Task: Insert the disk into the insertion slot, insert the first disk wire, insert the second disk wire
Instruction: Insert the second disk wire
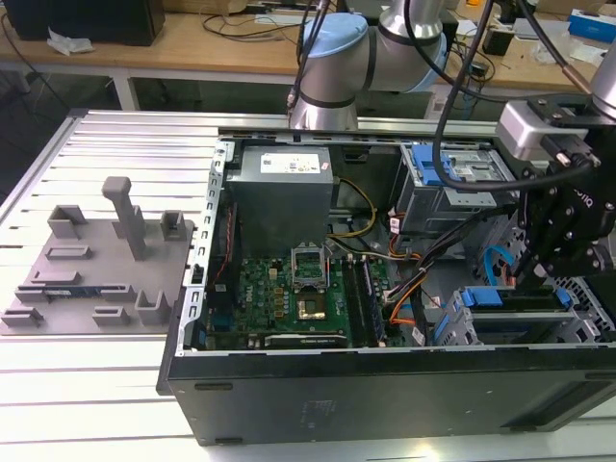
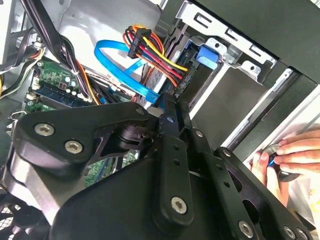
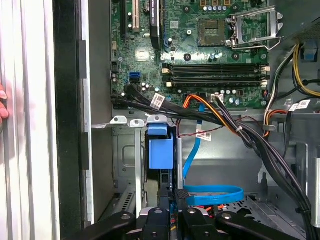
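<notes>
Inside an open desktop computer case [image 1: 385,385] lying on its side on a ribbed metal table [image 1: 115,385], with the green motherboard [image 1: 289,298] facing up. At the exterior view's right, a black gripper [image 1: 527,274] lowered into the case beside the low grey drive cage, the insertion slot [image 1: 510,322]. Seated in that cage, the disk [image 1: 515,300], showing mainly as its bright blue carrier edge along the cage top. Just beside the gripper, toward the exterior view's left, the second disk wire [image 1: 494,265], a flat bright-blue cable curving in a loop. Same blue cable looping in the second wrist view [image 2: 120,62], running down to the black fingers [image 2: 172,120], which look pressed close together around the cable's lower end; cannot tell for certain whether clamped on it. Next to it, the first disk wire [image 2: 155,52], a red, orange, yellow and black bundle ending in a black plug, reaching toward the blue carrier tab. In the first wrist view, blue carrier latch [image 3: 160,150] standing in the cage opening, blue cable lying in a flat loop just above the fingers. A person's hands holding a small object beyond the case's outer edge in the second wrist view. Grey plastic fixture tray [image 1: 96,260] on the table at the exterior view's left.
</notes>
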